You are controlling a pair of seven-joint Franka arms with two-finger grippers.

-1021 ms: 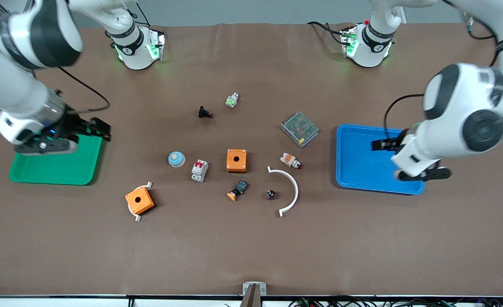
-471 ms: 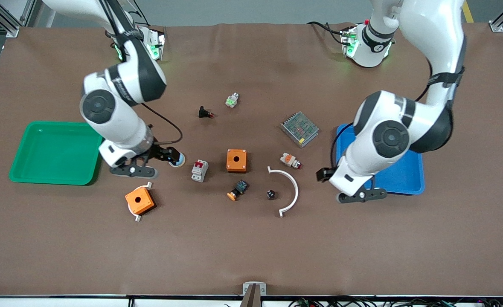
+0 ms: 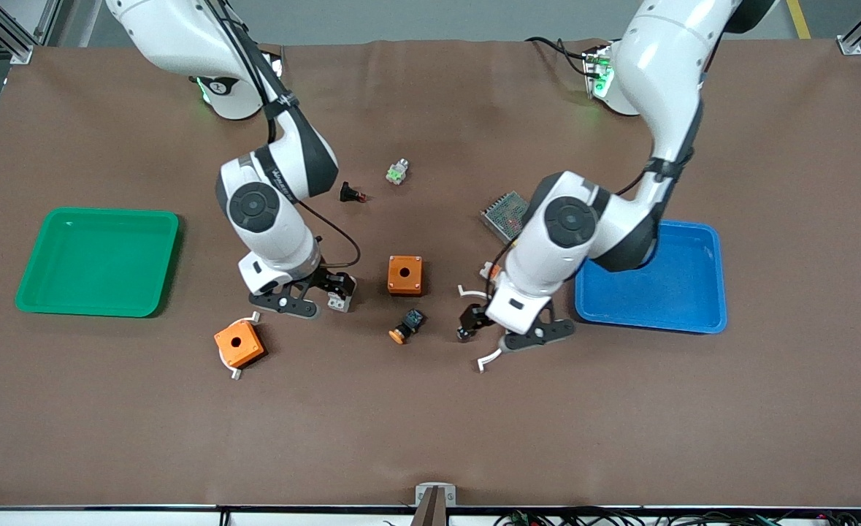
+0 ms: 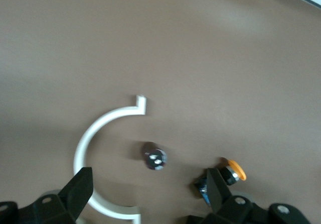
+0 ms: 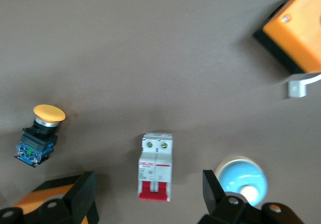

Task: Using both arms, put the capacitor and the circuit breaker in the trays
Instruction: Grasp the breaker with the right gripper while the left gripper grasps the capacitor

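Grippers hang above their parts, jaws spread wide and empty
Right gripper (image 3: 326, 291) over the circuit breaker (image 5: 155, 166), label unreadable; left gripper (image 3: 490, 326) over the capacitor (image 4: 154, 156), inside a white curved bracket (image 4: 98, 133), push-button (image 3: 407, 325) beside

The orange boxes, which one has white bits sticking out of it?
The orange box nearest the front camera, toward the right arm's end, has white tabs poking out. The other orange box, mid-table, shows none.
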